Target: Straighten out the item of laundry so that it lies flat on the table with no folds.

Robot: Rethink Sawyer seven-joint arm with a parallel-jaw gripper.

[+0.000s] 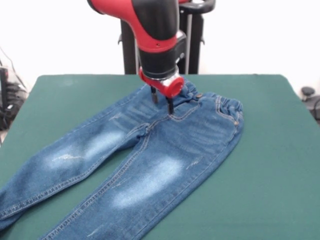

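Note:
The blue denim jeans (150,165) lie spread on the dark green table (272,175). Their elastic waistband is at the far right and both legs run toward the near left, past the picture's lower edge. Pale faded patches show on both thighs. The fabric looks mostly flat, with small wrinkles near the crotch and waistband. My gripper (162,102) hangs from the red and black arm above the front of the jeans by the lower end of the fly. Its two dark fingers (170,106) stand apart, open, with their tips at or just above the denim. Nothing is held.
The robot's black pedestal (192,45) stands behind the table's far edge. Dark cables and gear (10,95) lie off the table at the left, and a small dark object (307,92) sits off its right side.

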